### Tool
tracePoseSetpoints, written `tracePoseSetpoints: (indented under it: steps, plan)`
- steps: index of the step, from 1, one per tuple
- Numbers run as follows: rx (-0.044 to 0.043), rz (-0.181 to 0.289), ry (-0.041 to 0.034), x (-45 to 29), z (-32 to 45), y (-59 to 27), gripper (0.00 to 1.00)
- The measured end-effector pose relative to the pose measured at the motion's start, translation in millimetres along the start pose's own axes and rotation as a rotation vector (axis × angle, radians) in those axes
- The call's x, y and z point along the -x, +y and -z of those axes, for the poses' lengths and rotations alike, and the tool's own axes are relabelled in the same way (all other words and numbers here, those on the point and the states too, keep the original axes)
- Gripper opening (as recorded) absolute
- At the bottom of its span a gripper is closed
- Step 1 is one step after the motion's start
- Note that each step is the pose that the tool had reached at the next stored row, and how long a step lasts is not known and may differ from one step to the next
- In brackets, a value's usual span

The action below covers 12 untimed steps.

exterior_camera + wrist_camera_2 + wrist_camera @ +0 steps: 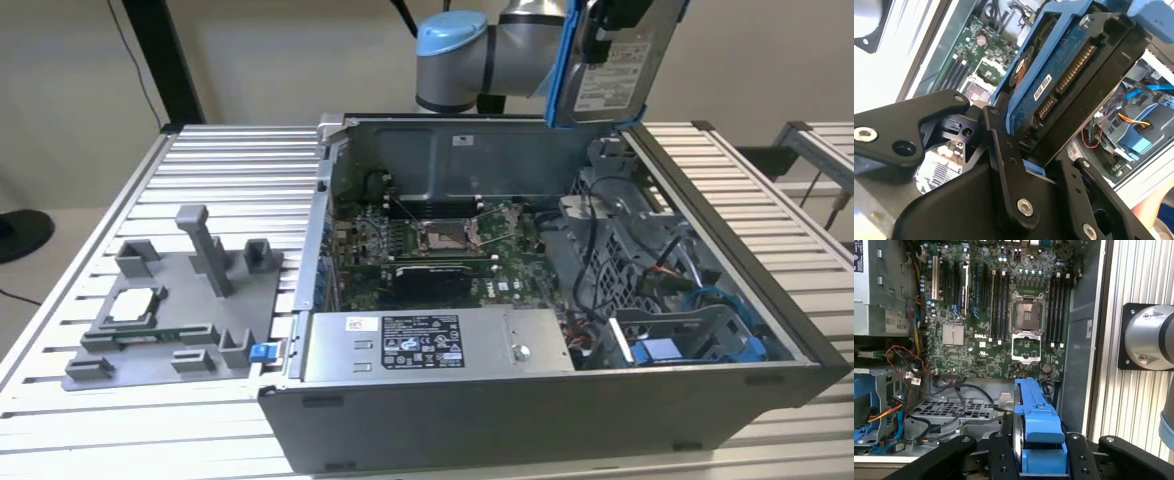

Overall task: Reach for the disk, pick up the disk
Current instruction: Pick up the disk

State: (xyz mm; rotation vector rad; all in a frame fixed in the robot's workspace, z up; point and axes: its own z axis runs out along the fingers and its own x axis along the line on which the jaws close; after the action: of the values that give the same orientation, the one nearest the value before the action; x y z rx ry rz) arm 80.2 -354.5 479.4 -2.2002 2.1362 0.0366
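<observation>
I have the disk (611, 70) already off the machine: in the exterior view it hangs at the top of the frame, right of centre, held upright under the arm's wrist and well above the open computer case (747, 300). In the second wrist view the gripper (1029, 125) is pinching the disk (1064, 75) between its black fingers (1004, 150), and I can see the drive's blue circuit board, its connector strip and the blue side rail. In the first wrist view the disk (1034, 415) shows edge-on at bottom centre, its blue rail clamped between the gripper's (1041, 450) black links, with the motherboard (999, 315) and its bare processor socket (1026, 315) spread out across the frame above it. Back in the exterior view, the grey power supply (427, 345) with its black-and-white sticker sits along the case's near edge, and a blue drive bay (681, 345) sits at the lower right. On the slatted desk (240, 160) at the left lies a grey fixture tray (174, 320) carrying a small silver-white chip (134, 305).
</observation>
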Motion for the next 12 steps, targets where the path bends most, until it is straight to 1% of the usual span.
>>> tracePoseSetpoints:
  steps: [3,9,12]
  plan:
    - [0.0005,0.000,-0.0006,-7.6,0.5,-0.2,0.00]
    - [0.0005,-0.001,-0.0010,-25.9,1.7,0.3,0.00]
    - [0.0014,-0.009,-0.0008,-33.4,2.2,0.5,0.00]
